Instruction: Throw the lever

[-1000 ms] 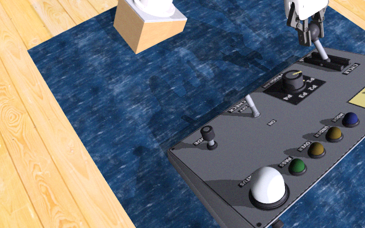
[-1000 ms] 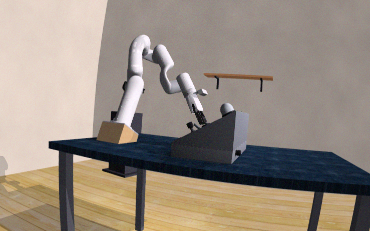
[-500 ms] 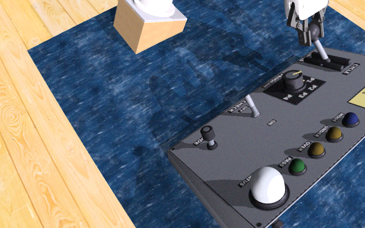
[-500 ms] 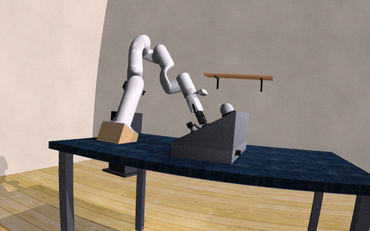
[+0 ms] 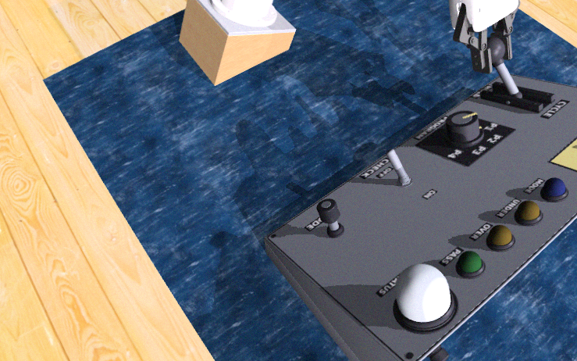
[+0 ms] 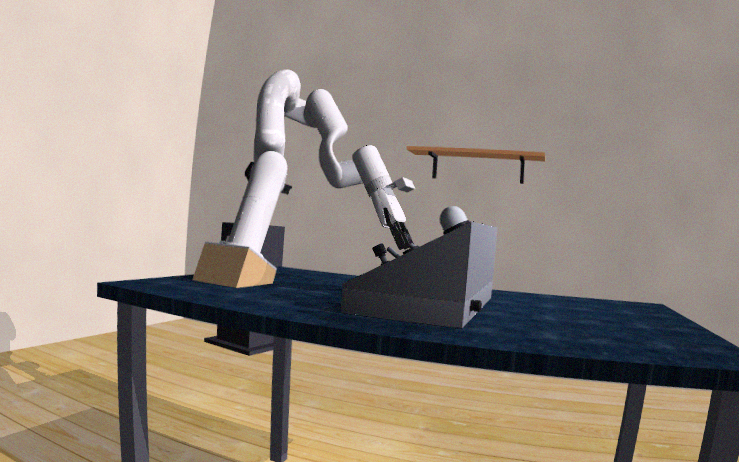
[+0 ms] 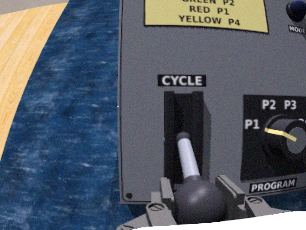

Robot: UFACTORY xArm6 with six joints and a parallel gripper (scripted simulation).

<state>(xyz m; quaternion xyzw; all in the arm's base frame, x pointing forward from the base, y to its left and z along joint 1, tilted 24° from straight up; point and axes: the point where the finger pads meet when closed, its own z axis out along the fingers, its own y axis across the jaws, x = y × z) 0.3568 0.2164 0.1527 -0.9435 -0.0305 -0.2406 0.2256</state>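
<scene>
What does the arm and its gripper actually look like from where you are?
The arm is glossy white, built of rounded tubular links with small dark fittings at the joints, and stands on a tan wooden wedge block. No loose cables or markings show. A small white box juts from the wrist. The gripper has a white body and dark grey metal linkage fingers.

Low in the frame, the gripper (image 7: 198, 200) is clamped on the dark ball knob of the lever (image 7: 189, 164), a finger (image 7: 164, 194) on each side. The pale shaft slants up into a black slot (image 7: 184, 122) below the CYCLE label (image 7: 182, 81). At right, the PROGRAM knob (image 7: 288, 136) sits among P1, P2, P3 marks. A yellow placard (image 7: 205, 1) fills the top centre of the grey console (image 7: 140, 62).
</scene>
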